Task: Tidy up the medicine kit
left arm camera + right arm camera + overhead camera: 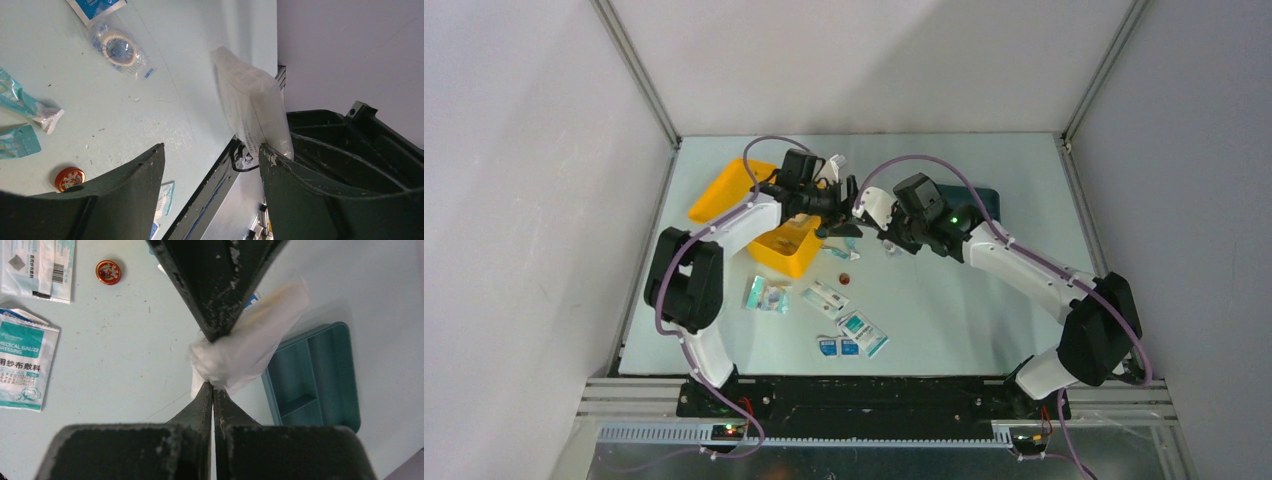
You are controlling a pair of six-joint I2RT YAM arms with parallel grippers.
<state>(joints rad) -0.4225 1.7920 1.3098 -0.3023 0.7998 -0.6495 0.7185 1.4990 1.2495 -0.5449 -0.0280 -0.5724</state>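
The right pincer (214, 360) is clamped shut on a crumpled white pouch (260, 335) and holds it above the table (125, 350). The left pincer (211, 150) has its jaws apart with nothing between them. A blurred, clear-white packet (252, 100) stands just behind one of its fingers (300, 195). I cannot tell whether packet and finger touch, or whether this is the same pouch.

From above, the two pincers hang close together over the middle of the table. Just left of them, under the left arm's wrist, the yellow box (789, 250) lies open, with its lid (719, 190) folded back toward the far left. Something pale glints inside the box, too small to name.

To the right of the held pouch sits a dark teal tray (320, 355), split into several compartments. In the top view the right arm partly hides it.

Nearer the arms, loose things lie on the table:
- a small round red tin (845, 278)
- a gauze dressing packet (22, 365)
- a roll of tape in a clear bag (120, 47)
- two flat packets (826, 298) (861, 333), side by side
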